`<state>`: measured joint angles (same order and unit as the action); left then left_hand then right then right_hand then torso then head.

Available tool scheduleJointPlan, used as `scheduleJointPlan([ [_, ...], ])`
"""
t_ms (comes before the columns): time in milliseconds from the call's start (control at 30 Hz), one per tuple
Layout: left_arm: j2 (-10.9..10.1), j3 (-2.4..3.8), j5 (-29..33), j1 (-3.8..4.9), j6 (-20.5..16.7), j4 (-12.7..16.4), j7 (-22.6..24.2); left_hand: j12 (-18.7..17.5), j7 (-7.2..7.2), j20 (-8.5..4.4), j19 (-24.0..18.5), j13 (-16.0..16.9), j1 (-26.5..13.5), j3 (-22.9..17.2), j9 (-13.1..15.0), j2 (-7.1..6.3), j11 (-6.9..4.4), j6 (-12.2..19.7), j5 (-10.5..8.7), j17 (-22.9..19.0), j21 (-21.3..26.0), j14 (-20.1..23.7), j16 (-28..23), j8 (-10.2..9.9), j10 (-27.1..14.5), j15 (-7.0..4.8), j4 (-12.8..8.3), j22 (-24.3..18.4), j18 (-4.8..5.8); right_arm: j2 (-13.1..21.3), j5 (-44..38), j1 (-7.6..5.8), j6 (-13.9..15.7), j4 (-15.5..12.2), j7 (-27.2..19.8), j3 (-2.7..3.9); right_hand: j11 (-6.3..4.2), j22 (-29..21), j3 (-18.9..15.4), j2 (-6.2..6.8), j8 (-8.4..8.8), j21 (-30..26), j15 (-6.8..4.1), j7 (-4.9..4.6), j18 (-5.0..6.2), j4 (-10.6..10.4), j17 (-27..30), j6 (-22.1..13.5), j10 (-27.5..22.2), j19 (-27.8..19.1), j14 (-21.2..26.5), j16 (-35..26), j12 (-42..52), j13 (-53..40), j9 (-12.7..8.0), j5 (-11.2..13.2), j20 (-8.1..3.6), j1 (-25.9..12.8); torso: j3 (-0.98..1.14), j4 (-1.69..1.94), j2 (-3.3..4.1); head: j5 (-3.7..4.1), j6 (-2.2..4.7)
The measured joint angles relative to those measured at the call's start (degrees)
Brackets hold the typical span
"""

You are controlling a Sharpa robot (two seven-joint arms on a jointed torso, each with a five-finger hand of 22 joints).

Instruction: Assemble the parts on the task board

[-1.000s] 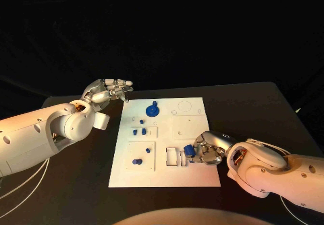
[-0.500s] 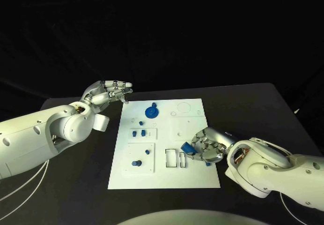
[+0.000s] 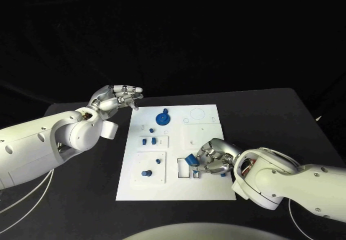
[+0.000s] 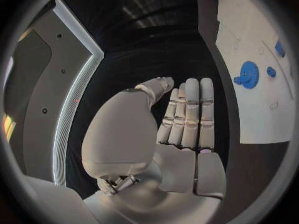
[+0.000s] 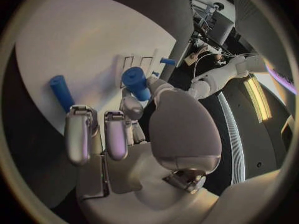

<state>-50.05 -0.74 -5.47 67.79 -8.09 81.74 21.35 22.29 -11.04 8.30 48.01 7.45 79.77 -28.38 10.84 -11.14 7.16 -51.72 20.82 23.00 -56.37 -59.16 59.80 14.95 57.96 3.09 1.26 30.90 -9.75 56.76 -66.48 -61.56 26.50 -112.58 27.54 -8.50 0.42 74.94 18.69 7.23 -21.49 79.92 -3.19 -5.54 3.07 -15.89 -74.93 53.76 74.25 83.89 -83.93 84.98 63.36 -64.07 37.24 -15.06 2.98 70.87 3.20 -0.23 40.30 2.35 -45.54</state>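
The white task board [image 3: 205, 131] lies in the middle of the black table. My right hand [image 3: 214, 159] hovers over its near right part and pinches a small blue part [image 3: 191, 160] just above the rectangular slots [image 3: 183, 170]. In the right wrist view the blue part [image 5: 136, 78] sits between thumb and fingertip, and a blue cylinder [image 5: 62, 93] lies loose on the board [image 5: 81, 40]. A blue gear [image 3: 163, 118] stands at the board's far side. My left hand [image 3: 115, 98] is raised beside the board's far left corner, holding nothing, its fingers [image 4: 187, 114] straight.
Several small blue pegs [image 3: 149, 141] stand in the board's left column, one near the front [image 3: 146, 173]. The left wrist view shows the gear [image 4: 249, 75] and a peg [image 4: 271, 71] on the board [image 4: 249, 114]. White cables [image 3: 29, 200] hang at the table's left.
My right hand has turned and carried the blue part a little to the left, toward the rectangular slots. The left hand has stayed where it was.
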Motion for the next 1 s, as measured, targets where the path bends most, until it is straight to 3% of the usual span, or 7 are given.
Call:
scheduleJointPlan([
  [133, 0.0, 0.0, 0.0, 0.0, 0.0, 0.0, 0.0, 0.0, 0.0, 0.0, 0.0, 0.0, 0.0, 0.0, 0.0, 0.0, 0.0, 0.0, 0.0, 0.0, 0.0, 0.0, 0.0, 0.0, 0.0, 0.0, 0.0, 0.0, 0.0, -1.3, 1.2, 0.14, -1.1, 0.5, -0.2, -0.02, -0.25, 0.0, 0.4, -0.57, 0.01, 0.0, 0.0, -0.47, 0.0, -0.4, 0.0, 0.3, 1.2, 0.0, 0.0, 0.0, 1.3, -1.6, 0.0, 0.7, 0.0, -4.3, 0.01, 0.04, 0.0, -0.12, -0.13],
  [200, 0.0, 0.0, 0.0, 0.0, 0.0, 0.0, 0.0, 0.0, 0.0, 0.0, 0.0, 0.0, 0.0, 0.0, 0.0, 0.0, 0.0, 0.0, 0.0, 0.0, 0.0, 0.0, 0.0, 0.0, 0.0, 0.0, 0.0, 0.0, 0.0, -1.9, 1.6, 0.18, -1.6, 0.6, -0.3, -0.02, -0.35, 0.0, 0.3, -0.4, -0.04, 0.0, -0.12, -0.57, 0.0, -0.7, 0.0, 0.4, 1.4, 0.1, -0.1, 0.0, 1.6, -2.2, 0.1, -1.9, -0.13, -6.3, 0.03, 0.02, 0.0, -0.2, -0.21],
  [467, 0.1, 0.0, 0.0, 0.0, 0.0, 0.0, -0.1, 0.0, 0.0, 0.0, 0.0, 0.0, 0.0, 0.0, 0.0, 0.0, 0.0, 0.0, 0.0, 0.0, 0.0, 0.0, 0.0, 0.0, 0.0, 0.0, 0.0, 0.0, 0.0, -2.9, 2.1, 0.23, -2.6, 1.3, -0.5, -0.02, -0.41, 0.0, -0.8, 0.41, -1.8, 0.0, -0.21, -0.69, 0.0, -0.9, 0.0, 0.6, 1.8, 0.2, -0.2, 0.0, 2.6, -3.2, 2.3, -2.6, -0.21, -7.3, 0.03, -0.01, 0.01, -0.37, -0.37],
  [733, 0.0, 0.0, 0.0, 0.0, 0.1, 0.0, -0.1, 0.0, 0.0, 0.0, 0.0, 0.0, 0.0, 0.0, 0.0, 0.0, 0.0, 0.0, 0.0, 0.0, 0.0, 0.0, 0.0, 0.0, 0.0, 0.0, 0.0, 0.0, 0.0, -3.4, 1.6, 0.24, -3.1, 2.1, -0.4, -0.02, -0.62, 0.0, -2.6, 0.38, -2.03, 0.0, -0.42, 1.18, 0.01, -0.9, 0.0, 2.8, 2.8, 0.0, 0.0, 0.0, 3.4, -4.6, 2.7, -2.6, -0.42, -9.9, 0.07, -0.01, 0.01, -0.54, -0.52],
  [833, 0.0, 0.0, 0.0, 0.0, 0.1, 0.0, -0.2, 0.0, 0.0, 0.0, 0.0, 0.0, 0.0, 0.0, 0.0, 0.0, 0.0, 0.0, 0.0, 0.0, 0.0, 0.0, 0.0, 0.0, 0.0, 0.0, 0.0, 0.0, 0.0, -3.7, 1.3, 0.25, -3.2, 2.3, -0.4, -0.01, -0.63, 0.0, -4.2, -0.06, -2.89, 0.0, -0.41, 1.88, 0.0, -0.9, 0.0, 3.1, 2.9, 0.0, 0.0, 0.0, 3.4, -4.8, 3.2, 0.5, -0.42, -11.8, 0.07, -0.01, 0.01, -0.55, -0.54],
  [933, 0.0, 0.0, 0.0, 0.0, 0.1, 0.0, -0.2, 0.0, 0.0, 0.0, 0.0, 0.0, 0.0, 0.0, 0.0, 0.0, 0.0, 0.0, 0.0, 0.0, 0.0, 0.0, -0.1, 0.0, 0.0, 0.0, 0.0, 0.0, 0.0, -4.0, 0.9, 0.25, -3.2, 2.6, -0.4, -0.01, -0.64, 0.0, -7.6, -0.48, -2.89, -0.5, -0.61, 1.72, 0.0, -1.0, 0.0, 2.8, 2.8, 0.0, -0.2, 0.0, 3.2, -4.8, 3.2, 8.4, -0.41, -15.5, 0.07, -0.04, 0.01, -0.57, -0.55],
  [1000, 0.0, 0.0, 0.0, 0.0, 0.1, 0.0, -0.2, 0.0, 0.0, 0.0, 0.0, 0.0, 0.0, -0.2, 0.0, 0.0, 0.0, 0.0, 0.0, 0.0, 0.0, 0.0, -0.2, 0.0, 0.0, 0.0, -0.2, 0.0, 0.0, -4.1, 0.5, 0.25, -3.2, 2.7, -0.3, -0.01, -0.63, 0.0, -9.5, -0.79, -3.13, -0.5, -0.62, 1.72, 0.0, -1.0, 0.0, 2.8, 2.8, 0.0, -0.2, 0.0, 2.9, -4.8, 3.4, 10.9, -0.41, -17.1, 0.07, -0.04, 0.01, -0.57, -0.55],
])
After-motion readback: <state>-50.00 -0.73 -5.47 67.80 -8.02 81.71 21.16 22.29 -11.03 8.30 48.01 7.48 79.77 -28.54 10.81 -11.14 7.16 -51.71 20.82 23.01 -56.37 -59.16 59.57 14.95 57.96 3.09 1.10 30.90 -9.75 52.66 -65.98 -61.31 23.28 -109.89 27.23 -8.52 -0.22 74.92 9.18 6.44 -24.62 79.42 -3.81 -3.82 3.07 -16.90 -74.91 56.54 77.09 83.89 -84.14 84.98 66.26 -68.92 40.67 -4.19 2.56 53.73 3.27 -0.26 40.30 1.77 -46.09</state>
